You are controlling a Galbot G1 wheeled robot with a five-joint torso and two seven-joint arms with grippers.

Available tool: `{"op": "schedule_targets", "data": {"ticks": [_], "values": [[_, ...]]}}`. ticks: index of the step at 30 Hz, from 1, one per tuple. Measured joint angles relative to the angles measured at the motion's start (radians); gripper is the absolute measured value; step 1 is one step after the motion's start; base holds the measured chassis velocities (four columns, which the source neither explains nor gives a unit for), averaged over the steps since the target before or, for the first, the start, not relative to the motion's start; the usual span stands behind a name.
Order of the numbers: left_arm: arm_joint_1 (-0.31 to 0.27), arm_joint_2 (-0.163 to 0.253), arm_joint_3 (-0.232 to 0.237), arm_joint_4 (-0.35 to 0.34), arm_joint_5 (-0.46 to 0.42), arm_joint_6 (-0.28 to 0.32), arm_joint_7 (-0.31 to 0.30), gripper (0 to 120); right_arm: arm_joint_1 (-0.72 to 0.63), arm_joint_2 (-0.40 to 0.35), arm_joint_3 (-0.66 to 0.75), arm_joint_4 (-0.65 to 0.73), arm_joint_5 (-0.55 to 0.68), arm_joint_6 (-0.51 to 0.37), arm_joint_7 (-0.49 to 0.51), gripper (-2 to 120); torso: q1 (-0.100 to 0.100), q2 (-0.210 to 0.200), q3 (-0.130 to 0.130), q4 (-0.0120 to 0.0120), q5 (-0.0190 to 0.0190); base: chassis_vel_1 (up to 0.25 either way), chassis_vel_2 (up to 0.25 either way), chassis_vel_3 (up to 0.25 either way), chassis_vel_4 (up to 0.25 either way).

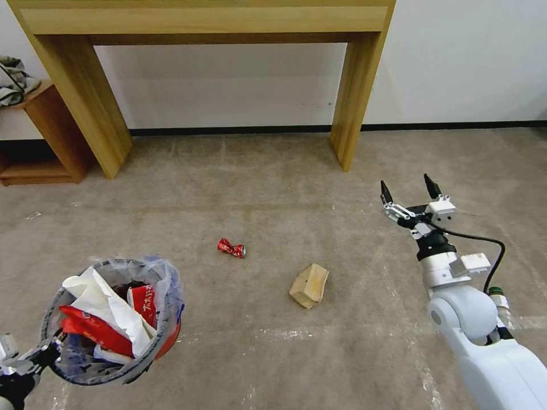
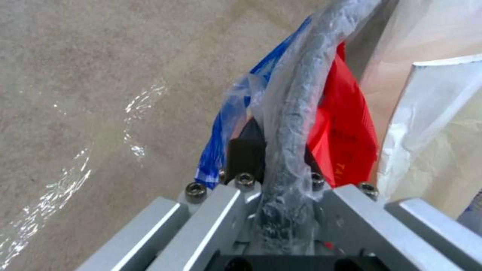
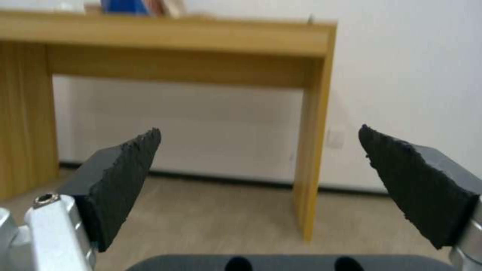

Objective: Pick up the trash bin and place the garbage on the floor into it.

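The left gripper (image 2: 281,177) pinches the bin (image 1: 108,319) rim, while the right gripper (image 1: 407,193), fingers spread, should find the light, stiff crushed can (image 1: 231,248) easiest gripped across its middle

White, rounded shell on the right arm (image 1: 484,341), swelling into a ball-like joint, then a black collar and a white wrist block. A black cable loops off its right side and down along the arm. The right gripper (image 1: 407,191) carries silver linkages and two black, pointed, rough-faced pads (image 3: 125,180). On the left gripper (image 2: 281,165): brushed silver bars, dark hex-socket screws, black finger pieces.
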Motion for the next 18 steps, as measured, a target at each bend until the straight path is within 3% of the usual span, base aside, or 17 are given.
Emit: {"op": "schedule_targets", "data": {"ticks": [2,3,4,5,7,13,14,15,17,18], "values": [[0.000,0.000,0.003,-0.004,0.000,0.001,0.000,1,0.045,-0.025,-0.080,0.035,0.064,-0.137,0.060,100,0.000,0.000,0.000,0.0000,0.0001,0.000,0.000,0.000,0.000],[0.000,0.000,0.003,-0.004,0.000,0.001,0.000,1,0.045,-0.025,-0.080,0.035,0.064,-0.137,0.060,100,0.000,0.000,0.000,0.0000,0.0001,0.000,0.000,0.000,0.000],[-0.001,-0.001,0.005,-0.004,0.001,0.002,0.000,1,0.085,-0.040,-0.146,0.052,0.129,-0.218,0.112,100,0.000,0.000,0.000,0.0000,-0.0001,0.000,0.000,0.000,0.000],[-0.001,-0.001,0.005,-0.004,0.001,0.002,0.000,1,0.085,-0.040,-0.146,0.052,0.129,-0.218,0.112,100,0.000,0.000,0.000,0.0000,-0.0001,0.000,0.000,0.000,0.000],[-0.003,-0.002,0.007,-0.004,0.003,0.002,0.000,1,0.163,-0.058,-0.252,0.067,0.270,-0.346,0.204,100,0.000,0.000,0.000,0.0000,0.0000,0.000,0.000,0.000,0.000],[-0.003,-0.003,0.008,-0.002,0.008,0.002,0.001,1,0.314,-0.073,-0.416,0.049,0.423,-0.469,0.305,100,0.000,0.000,0.000,0.0000,0.0002,0.000,0.000,0.000,0.000],[-0.003,-0.004,0.008,0.000,0.010,0.002,0.002,1,0.393,-0.072,-0.484,0.035,0.491,-0.525,0.344,100,0.000,0.000,0.000,0.0001,-0.0001,0.000,0.000,0.000,0.000],[-0.003,-0.004,0.008,0.000,0.010,0.002,0.002,1,0.393,-0.072,-0.484,0.035,0.491,-0.525,0.344,100,0.000,0.000,0.000,0.0001,-0.0001,0.000,0.000,0.000,0.000],[-0.001,-0.006,0.008,0.006,0.019,0.002,0.010,1,0.525,-0.052,-0.631,-0.018,0.635,-0.606,0.424,100,0.000,0.000,0.000,0.0003,0.0000,0.000,0.000,0.000,0.000],[-0.001,-0.006,0.008,0.006,0.019,0.002,0.010,1,0.525,-0.052,-0.631,-0.018,0.635,-0.606,0.424,100,0.000,0.000,0.000,0.0003,0.0000,0.000,0.000,0.000,0.000]]}}
